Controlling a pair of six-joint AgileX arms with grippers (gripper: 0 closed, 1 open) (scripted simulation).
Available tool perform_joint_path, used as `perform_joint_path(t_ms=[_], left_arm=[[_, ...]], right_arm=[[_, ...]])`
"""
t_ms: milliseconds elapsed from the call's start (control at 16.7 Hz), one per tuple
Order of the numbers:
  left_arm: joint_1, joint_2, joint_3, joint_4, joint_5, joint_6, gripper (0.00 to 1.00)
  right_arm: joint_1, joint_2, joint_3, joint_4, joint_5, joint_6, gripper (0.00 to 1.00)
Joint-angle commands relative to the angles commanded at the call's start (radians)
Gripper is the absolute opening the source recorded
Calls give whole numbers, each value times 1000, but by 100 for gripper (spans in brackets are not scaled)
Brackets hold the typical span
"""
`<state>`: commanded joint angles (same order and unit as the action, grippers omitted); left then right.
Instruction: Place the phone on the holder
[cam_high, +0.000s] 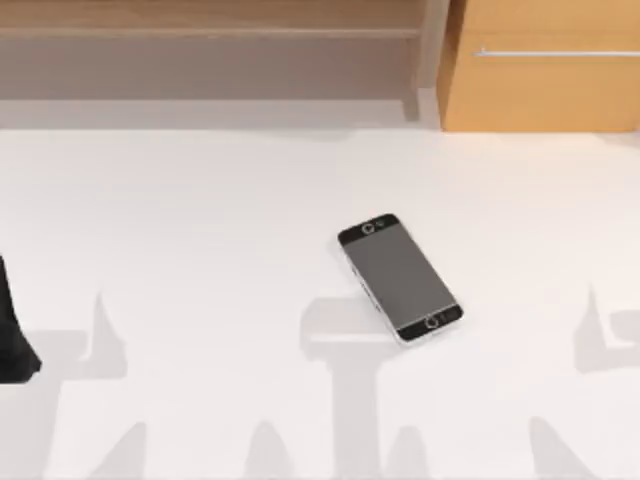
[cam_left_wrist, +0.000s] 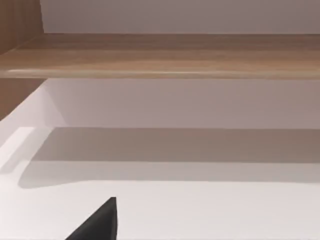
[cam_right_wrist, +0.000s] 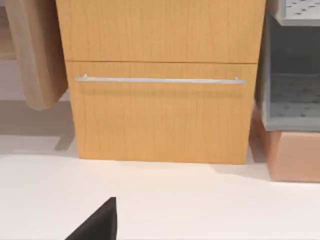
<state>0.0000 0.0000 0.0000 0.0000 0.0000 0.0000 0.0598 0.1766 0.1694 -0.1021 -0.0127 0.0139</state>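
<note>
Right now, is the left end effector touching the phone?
Apart. The top view shows the phone lying mid-table, with bare table between it and the left arm at the left edge.

Dark object at table's left edge cut off by top view's border; identity unclear. Cabinet cropped at top and right. Black finger tip in left wrist view and another in right wrist view cut by frame edge.
</note>
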Motion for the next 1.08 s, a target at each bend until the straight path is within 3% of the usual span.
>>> perform_joint_path(t_ms=[300, 1080], left_arm=[[0, 0, 0, 0, 0, 0, 100], [0, 0, 0, 0, 0, 0, 100]], right_arm=[[101, 368, 302, -216, -8, 24, 100], [409, 1654, 1335, -932, 4, 95, 100]])
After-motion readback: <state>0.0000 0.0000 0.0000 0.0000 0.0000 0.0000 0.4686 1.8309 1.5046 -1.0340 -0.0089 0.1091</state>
